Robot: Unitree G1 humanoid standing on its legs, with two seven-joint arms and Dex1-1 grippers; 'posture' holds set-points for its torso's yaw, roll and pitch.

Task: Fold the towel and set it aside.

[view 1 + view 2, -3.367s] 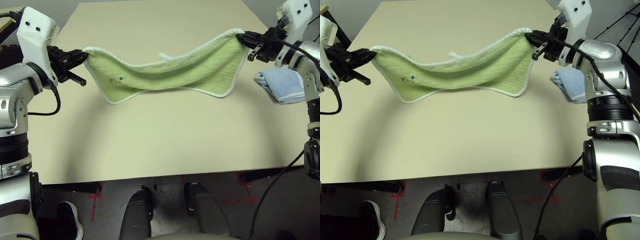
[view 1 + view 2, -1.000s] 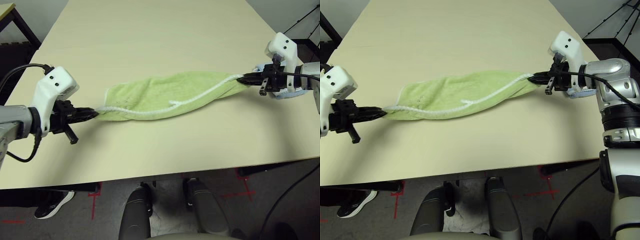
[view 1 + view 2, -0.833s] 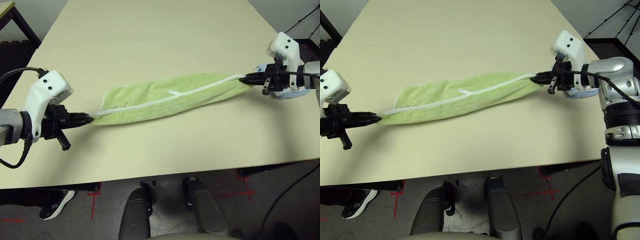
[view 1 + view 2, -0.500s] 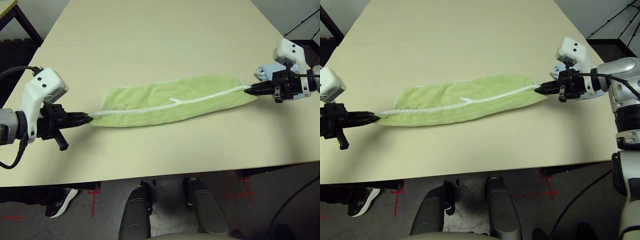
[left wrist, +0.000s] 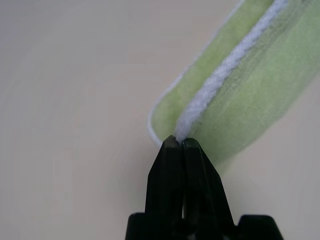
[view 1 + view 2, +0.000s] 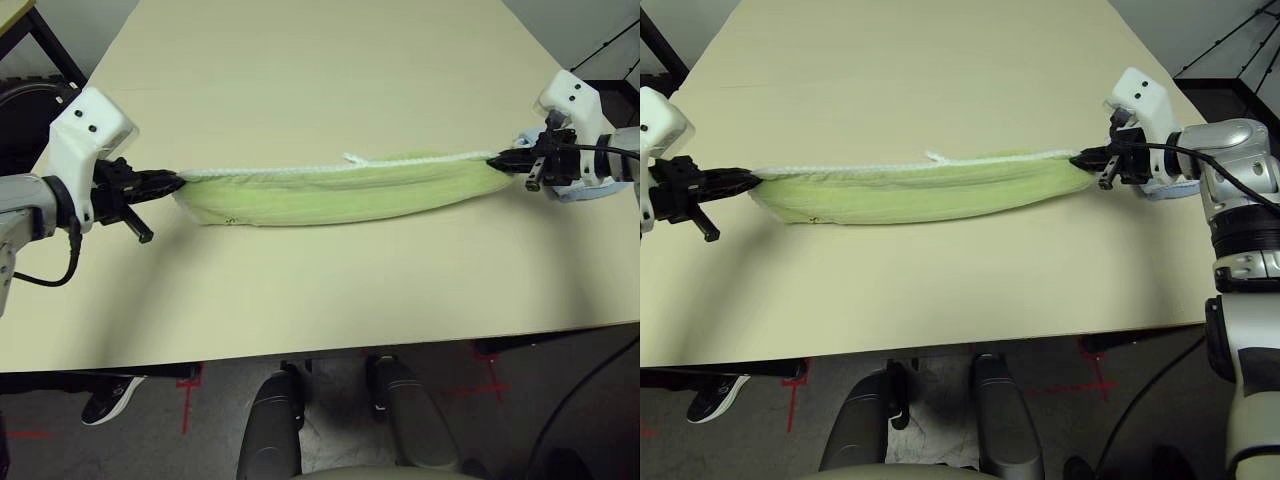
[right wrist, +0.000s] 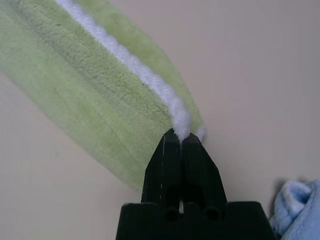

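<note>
Across the middle of the table [image 6: 300,80] you have the towel [image 6: 340,192] stretched in a long doubled band, white edging along its far side. Your left gripper [image 6: 172,181] is pinched onto its left end, your right gripper [image 6: 497,158] onto its right end (both jaws clamped tight on the edging). Just beyond your right gripper lies a light blue cloth [image 7: 299,210].

towel [image 6: 340,190] stretched across table [image 6: 300,80], left tool [image 6: 172,181] at left end, right tool [image 6: 497,159] at right, cloth [image 6: 585,190] beyond
</note>
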